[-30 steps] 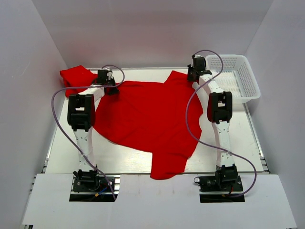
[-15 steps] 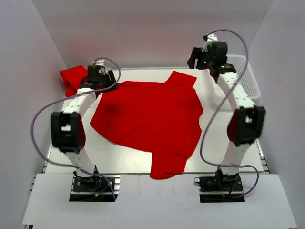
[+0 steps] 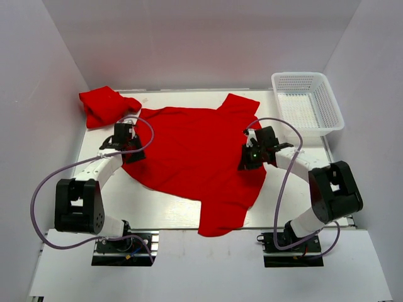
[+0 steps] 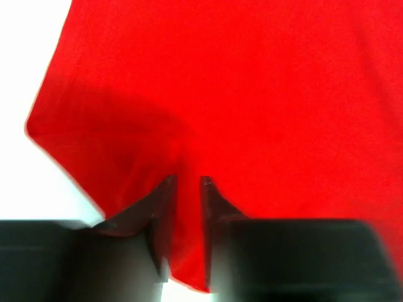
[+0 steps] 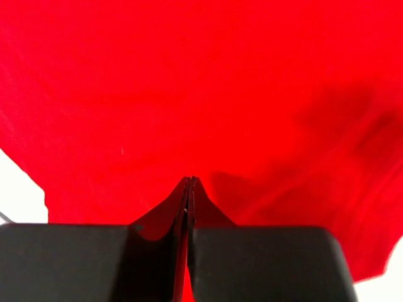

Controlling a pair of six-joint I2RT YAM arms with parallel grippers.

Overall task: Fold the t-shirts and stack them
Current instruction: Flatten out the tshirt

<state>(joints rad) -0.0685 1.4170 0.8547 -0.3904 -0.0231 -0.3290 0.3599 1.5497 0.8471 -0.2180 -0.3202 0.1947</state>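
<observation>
A red t-shirt lies spread flat across the table, its hem towards the left. A second red t-shirt sits crumpled at the back left corner. My left gripper is low at the spread shirt's left edge. In the left wrist view its fingers stand a little apart with a strip of red cloth visible between them. My right gripper moves just above the shirt's right side. Its fingers are pressed together over the red cloth.
A white mesh basket stands at the back right corner. White walls close in the table on three sides. Light purple cables loop from both arms over the table's sides.
Both arms left the shirt's back corners, swung up with jaws opening, then came down near the shirt's left and right edges, the right gripper closed and the left opening. The shirt has stayed spread.
</observation>
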